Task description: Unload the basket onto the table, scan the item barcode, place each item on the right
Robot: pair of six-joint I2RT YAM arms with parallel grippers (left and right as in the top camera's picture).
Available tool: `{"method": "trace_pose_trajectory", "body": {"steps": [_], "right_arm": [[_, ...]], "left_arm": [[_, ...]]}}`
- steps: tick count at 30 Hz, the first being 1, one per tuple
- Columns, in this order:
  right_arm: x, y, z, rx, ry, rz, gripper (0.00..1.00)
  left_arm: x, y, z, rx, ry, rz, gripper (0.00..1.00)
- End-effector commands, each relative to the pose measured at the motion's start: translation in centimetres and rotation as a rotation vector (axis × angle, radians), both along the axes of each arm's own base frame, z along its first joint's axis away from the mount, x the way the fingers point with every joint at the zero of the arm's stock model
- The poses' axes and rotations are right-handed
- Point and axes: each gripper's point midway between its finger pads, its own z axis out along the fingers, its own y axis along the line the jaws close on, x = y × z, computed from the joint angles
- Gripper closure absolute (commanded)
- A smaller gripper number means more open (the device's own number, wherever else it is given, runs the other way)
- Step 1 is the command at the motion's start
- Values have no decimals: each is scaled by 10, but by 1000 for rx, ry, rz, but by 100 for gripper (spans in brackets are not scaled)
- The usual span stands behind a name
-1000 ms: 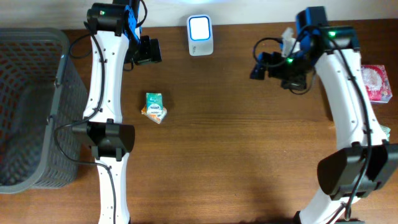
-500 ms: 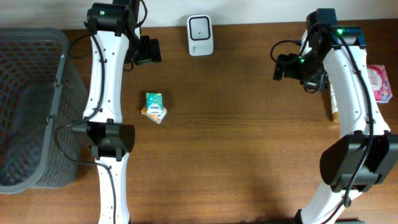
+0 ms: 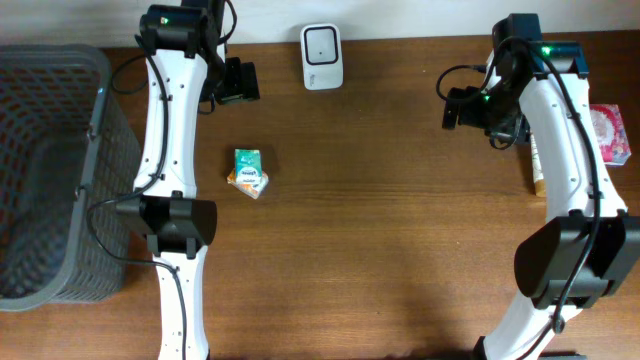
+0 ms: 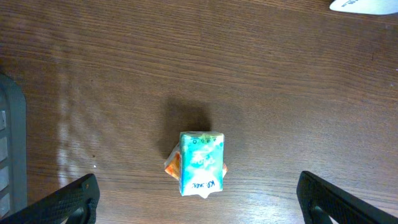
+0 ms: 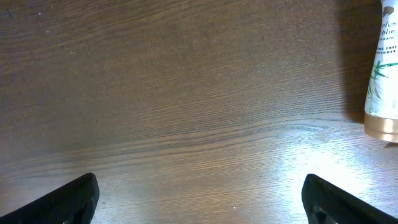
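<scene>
The item, a small teal and orange packet (image 3: 247, 172), lies flat on the wooden table left of centre. The white barcode scanner (image 3: 322, 43) stands at the back edge with its window dark. My left gripper (image 3: 238, 82) hangs open above and behind the packet. In the left wrist view the packet (image 4: 200, 163) lies just beyond the open left gripper (image 4: 199, 204), and a corner of the scanner (image 4: 367, 5) shows at the top right. My right gripper (image 3: 455, 106) is open over bare table at the back right; the right wrist view shows nothing in the gripper (image 5: 200, 202).
A grey mesh basket (image 3: 40, 170) fills the left edge; its rim (image 4: 9, 149) shows in the left wrist view. A pale bottle (image 3: 537, 165) lies under the right arm, also seen as a bottle (image 5: 385, 68) from the right wrist. A pink package (image 3: 607, 133) sits at the right edge.
The right arm has swung right, away from the scanner, then held still. The scanner's window was lit a second ago and is now dark. The left arm and packet have not moved.
</scene>
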Motion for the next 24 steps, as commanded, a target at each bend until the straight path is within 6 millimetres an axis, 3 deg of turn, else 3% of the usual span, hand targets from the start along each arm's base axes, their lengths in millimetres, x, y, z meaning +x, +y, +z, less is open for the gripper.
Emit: {"method": "trace_pose_trajectory", "body": {"steps": [1,4,7,9,12,17,19,22,24], "right_arm": [[-2,-2,-5,-13,18,4,1],[-2,-2,-5,-13,18,4,1],[-2,-2,-5,-13,18,4,1],[-2,-2,-6,-13,19,4,1],[-2,-2,-6,-13,19,4,1],[-2,-2,-6,-13,19,4,1],[-2,-2,-6,-13,19,4,1],[-2,-2,-5,-13,18,4,1],[-2,-2,-6,-13,19,4,1]], "left_arm": [[0,-8,3,-40,-6,-19,1],[-2,-19,4,-112,5,-13,1],[-10,-59,12,-340,35,-96,1],[-13,-71,17,-389,32,-159,1],[-18,-87,17,-370,27,-242,1],[-28,-108,18,-177,-9,-311,1],[-32,-109,32,-117,-51,-323,1],[-45,-105,71,-118,-130,-329,1],[-59,-95,88,-95,-146,-320,1]]}}
